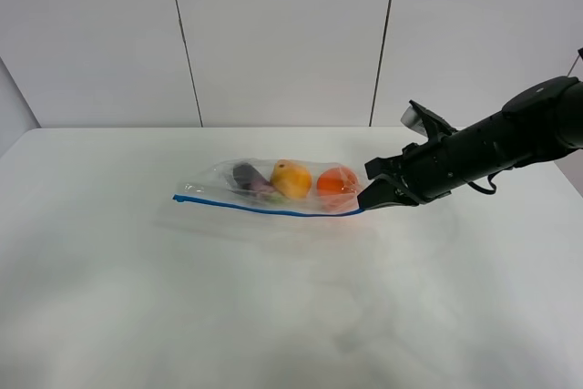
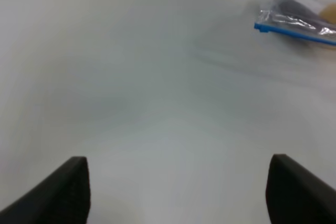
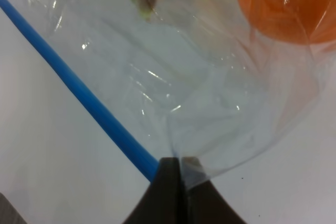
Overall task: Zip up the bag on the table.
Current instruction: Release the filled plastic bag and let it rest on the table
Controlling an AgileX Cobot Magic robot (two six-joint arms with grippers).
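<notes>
the bag [image 1: 273, 190] lay on the table [image 1: 137, 298], towards the far middle of the tabletop, with its blue zipper strip [image 1: 264, 209] running along the near edge. through the clear, crinkled plastic a dark purple item [image 1: 248, 176], a yellow fruit [image 1: 291, 179] and an orange fruit [image 1: 337, 182] were seen side by side, purple on the left and orange on the right.

the right gripper [image 1: 375, 196] reached in from the right side. in the right wrist view its fingers [image 3: 170, 192] were pressed together on the bag's corner, at the end of the blue strip, pinching the plastic there. the exact material caught between the tips, strip or film alone, was probably both, though the close view left this unclear.

the left gripper [image 2: 178, 192] hung over bare table with its two dark fingers [image 2: 68, 192] standing wide apart and nothing between them. the bag's other end showed well away from it in the left wrist view [image 2: 296, 19].

no brand, label or legible writing was found on the bag or the table.
</notes>
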